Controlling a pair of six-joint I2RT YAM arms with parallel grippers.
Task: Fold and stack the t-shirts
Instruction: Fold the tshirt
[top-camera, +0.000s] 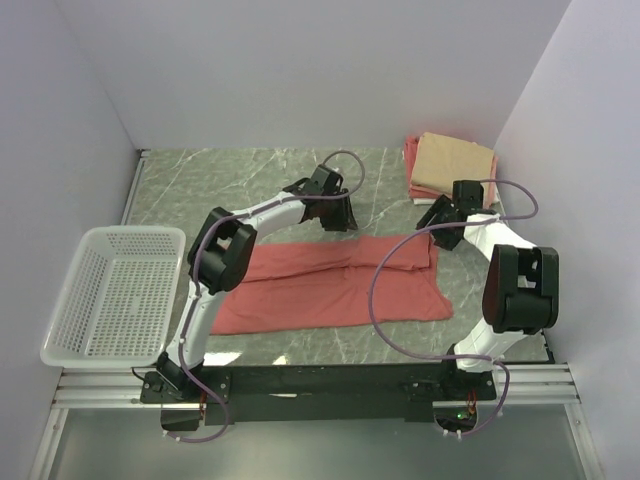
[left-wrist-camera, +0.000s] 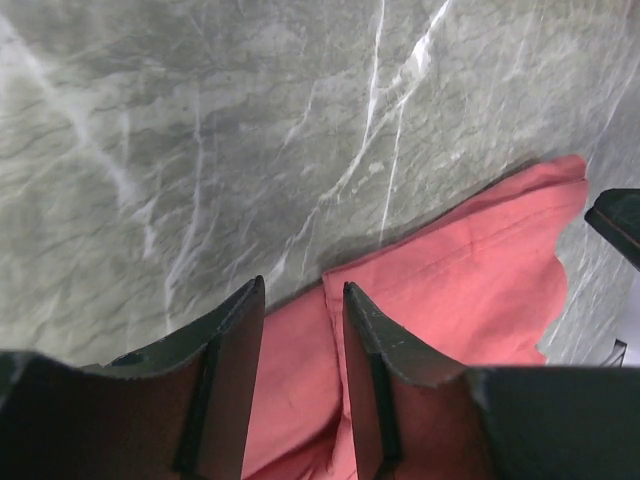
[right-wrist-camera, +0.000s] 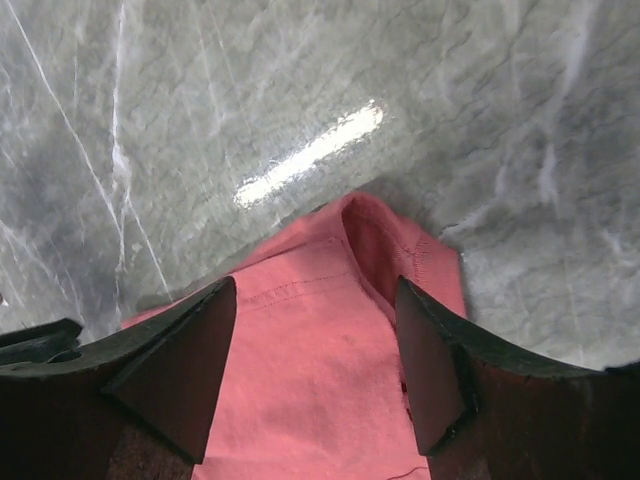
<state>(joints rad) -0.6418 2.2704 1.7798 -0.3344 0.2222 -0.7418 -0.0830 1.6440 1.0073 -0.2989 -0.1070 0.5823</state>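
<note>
While the salmon-red t-shirt (top-camera: 335, 285) lay half folded on the table (top-camera: 250, 185), a tan t-shirt (top-camera: 455, 165) already rested on a pink one (top-camera: 412, 160) far right. Both the left gripper (left-wrist-camera: 300, 320) and right gripper (right-wrist-camera: 315, 330) stood spread over its far edge, holding nothing.

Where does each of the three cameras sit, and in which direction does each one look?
Top external: above and behind the arm bases, looking down on the marble table, salmon-red t-shirt, folded tan t-shirt, white basket; both arms show.
Left wrist: on the left arm, looking down past the left gripper, its fingers slightly apart over the shirt's edge.
Right wrist: on the right arm, looking down past the right gripper, wide open over a shirt corner.
Shared: all three see the salmon-red shirt and the table.
</note>
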